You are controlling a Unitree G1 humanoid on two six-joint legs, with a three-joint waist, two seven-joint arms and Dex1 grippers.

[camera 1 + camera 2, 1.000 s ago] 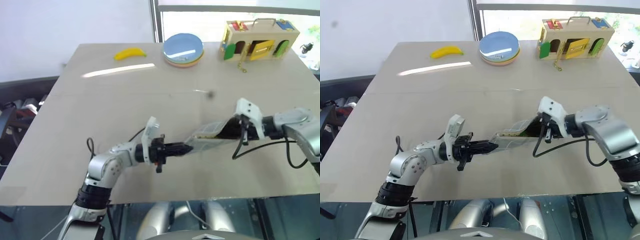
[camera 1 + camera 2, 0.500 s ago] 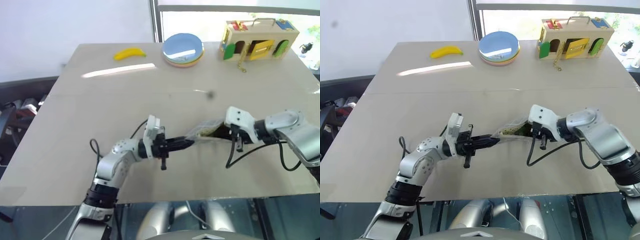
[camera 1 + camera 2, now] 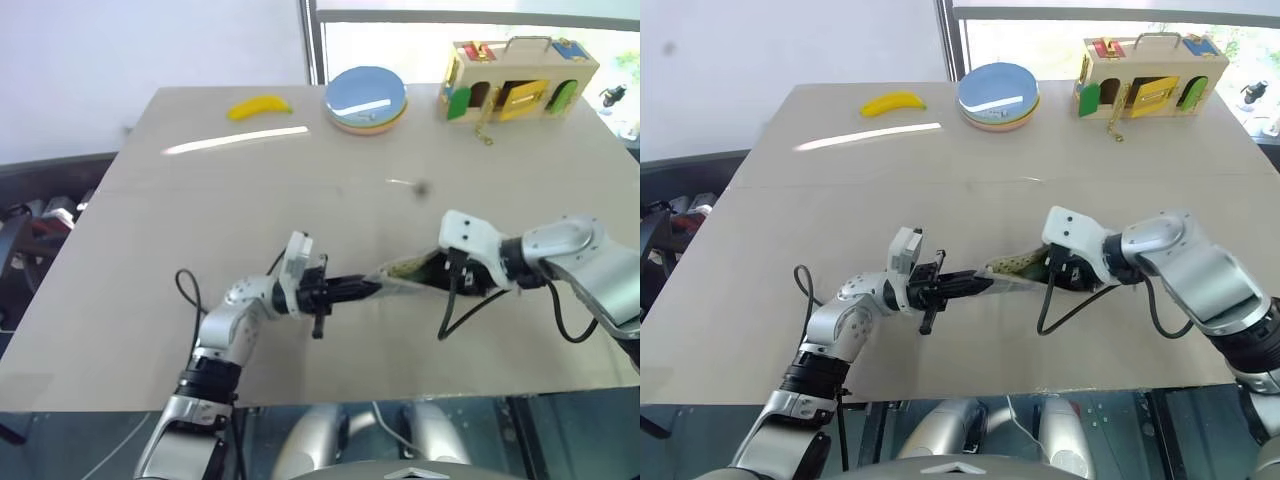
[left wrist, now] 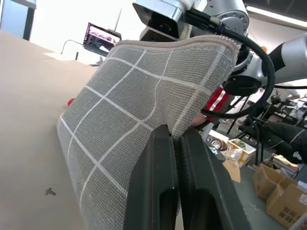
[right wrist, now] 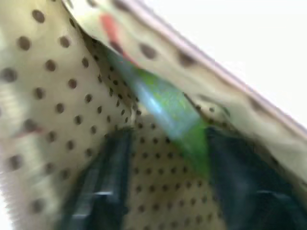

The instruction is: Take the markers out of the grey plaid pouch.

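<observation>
The grey plaid pouch point(image 3: 1012, 272) hangs between my two hands, just above the worktop point(image 3: 940, 160) and well short of the blue plate point(image 3: 998, 92) at the far edge. My left hand point(image 4: 173, 143) has its fingers pressed together, pinching the pouch's near end; in my left wrist view the plaid cloth rises straight out of the pinch and blocks most of what lies beyond it. My right hand point(image 3: 1060, 272) is pushed into the pouch's open mouth, so its fingertips are covered by fabric in the head views. From my right wrist, my two dark fingers point(image 5: 103, 184) stand apart inside the yellowish dotted lining, with a green marker point(image 5: 170, 110) between them, blurred; I cannot tell whether they touch it. A smear of red point(image 5: 109, 26) shows farther in, too blurred to identify.
</observation>
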